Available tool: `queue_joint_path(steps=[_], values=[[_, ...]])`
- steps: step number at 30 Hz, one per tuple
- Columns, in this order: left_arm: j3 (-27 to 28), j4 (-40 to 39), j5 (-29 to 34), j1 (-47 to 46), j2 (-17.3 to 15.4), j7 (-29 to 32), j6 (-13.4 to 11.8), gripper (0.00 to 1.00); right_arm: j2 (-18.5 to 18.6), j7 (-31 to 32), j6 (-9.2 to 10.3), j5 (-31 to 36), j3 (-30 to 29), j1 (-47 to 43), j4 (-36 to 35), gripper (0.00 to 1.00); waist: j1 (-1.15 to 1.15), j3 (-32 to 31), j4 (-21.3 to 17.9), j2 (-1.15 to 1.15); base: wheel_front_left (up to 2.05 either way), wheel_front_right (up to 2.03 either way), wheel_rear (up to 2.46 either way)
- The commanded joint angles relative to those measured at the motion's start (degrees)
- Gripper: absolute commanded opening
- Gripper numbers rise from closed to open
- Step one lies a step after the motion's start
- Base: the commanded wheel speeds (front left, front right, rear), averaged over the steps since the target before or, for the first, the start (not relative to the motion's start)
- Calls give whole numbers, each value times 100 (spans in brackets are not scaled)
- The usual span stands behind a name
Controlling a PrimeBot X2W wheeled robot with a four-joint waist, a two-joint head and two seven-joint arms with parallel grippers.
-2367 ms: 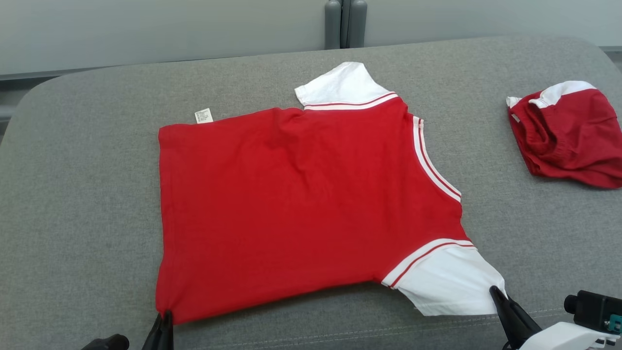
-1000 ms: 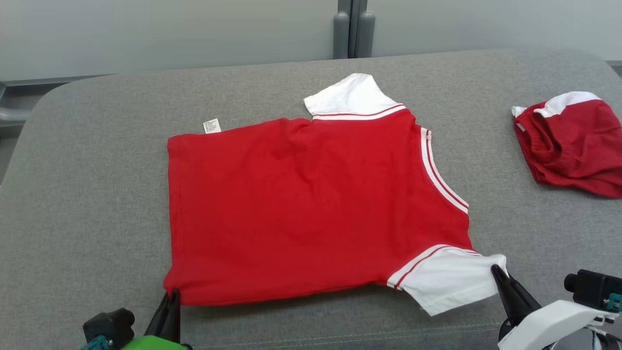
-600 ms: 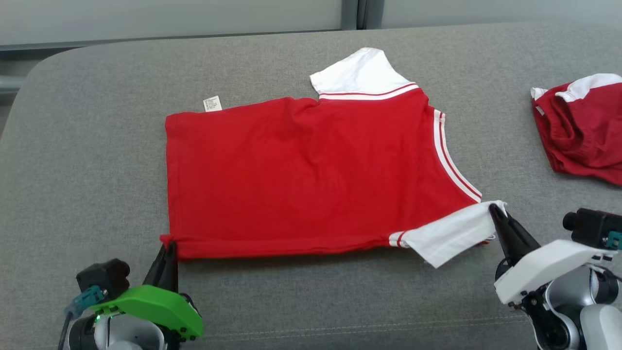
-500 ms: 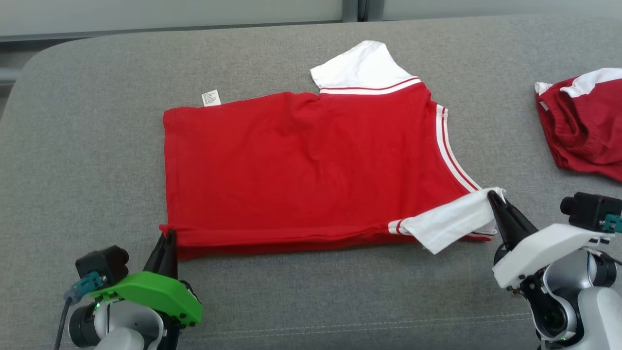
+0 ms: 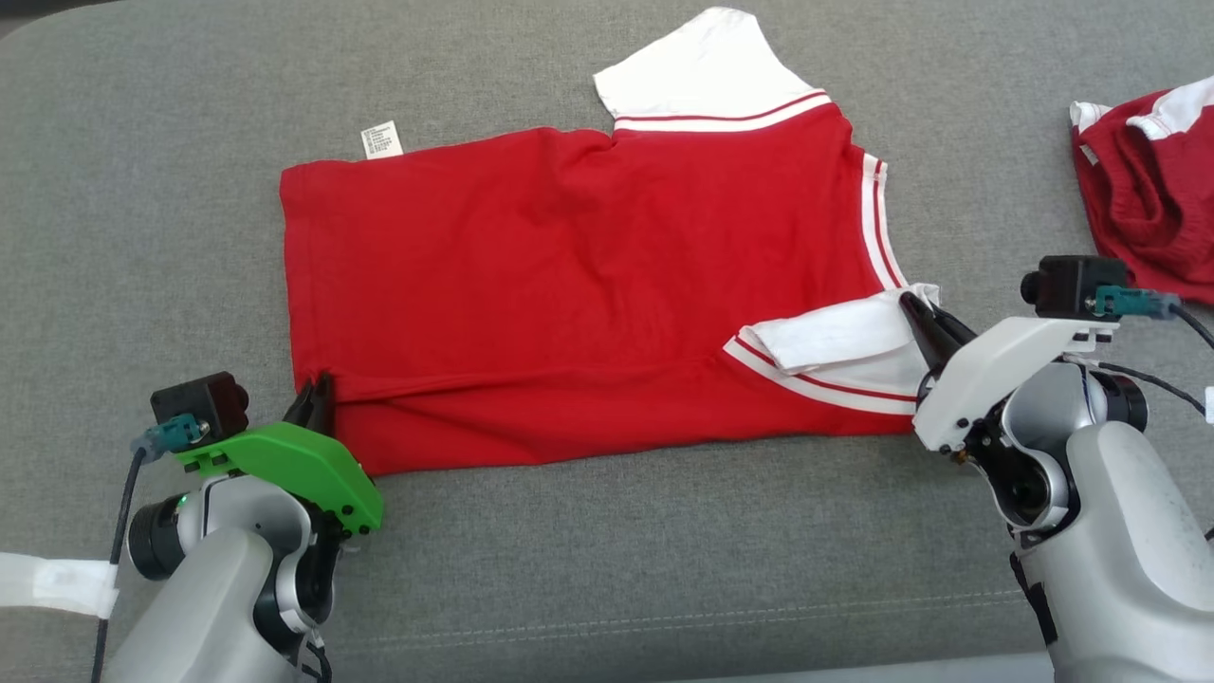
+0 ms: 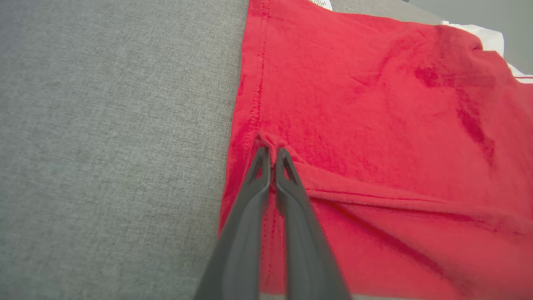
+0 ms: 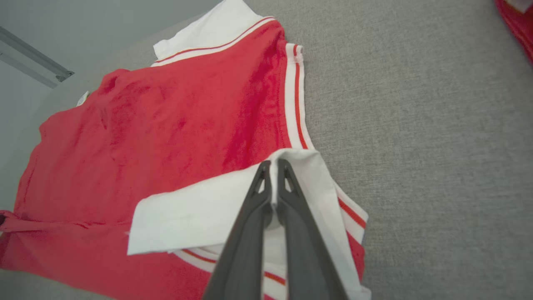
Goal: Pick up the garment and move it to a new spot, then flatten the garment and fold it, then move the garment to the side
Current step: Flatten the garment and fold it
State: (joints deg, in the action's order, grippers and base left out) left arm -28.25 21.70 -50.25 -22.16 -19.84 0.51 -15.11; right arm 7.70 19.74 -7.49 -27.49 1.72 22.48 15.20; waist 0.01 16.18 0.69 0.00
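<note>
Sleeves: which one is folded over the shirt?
The near sleeve, pinched by the right gripper, doubled over the shirt; the far sleeve lies flat on the cushion.

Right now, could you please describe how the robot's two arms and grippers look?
Both grippers have two long, tapering dark grey fingers. The left gripper wears a green cover, the right gripper a white cover. Each carries a black camera block with a teal plug and dark cable. The forearms are pale grey.

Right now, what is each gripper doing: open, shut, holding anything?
Left gripper: shut on the red shirt, at its hem corner.
Right gripper: shut on the shirt's white sleeve.
</note>
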Motion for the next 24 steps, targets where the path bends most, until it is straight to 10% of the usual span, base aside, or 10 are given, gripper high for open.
queue_joint_path(steps=[1, 9, 10, 12, 13, 24], values=[[-20, 69, 19, -138, 9, 30, 25, 0, 35, -26, 1, 26, 39, 103, 84, 0, -1, 57, -28, 0, 0, 0, 0], [-54, 511, 90, -520, 59, 57, 26, 0, 90, -155, 1, -34, 288, 666, 785, 0, -1, 142, -34, 0, 0, 0, 0], [-56, 533, 110, -551, 68, 30, 20, 0, 85, -187, 1, -45, 296, 727, 860, 31, -1, 144, -30, 0, 0, 0, 0], [-61, 553, 134, -581, 85, -23, 5, 87, 64, -312, 1, -30, 252, 835, 991, 100, -1, 141, -20, 0, 0, 0, 0], [-69, 556, 138, -591, 86, -36, 3, 100, 52, -365, 1, -11, 246, 876, 1049, 100, -1, 135, -15, 0, 0, 0, 0], [-78, -119, 194, 34, -158, -283, -101, 100, 81, -1065, 1, -165, 86, 850, 871, 100, -1, -107, 18, 0, 0, 0, 0]])
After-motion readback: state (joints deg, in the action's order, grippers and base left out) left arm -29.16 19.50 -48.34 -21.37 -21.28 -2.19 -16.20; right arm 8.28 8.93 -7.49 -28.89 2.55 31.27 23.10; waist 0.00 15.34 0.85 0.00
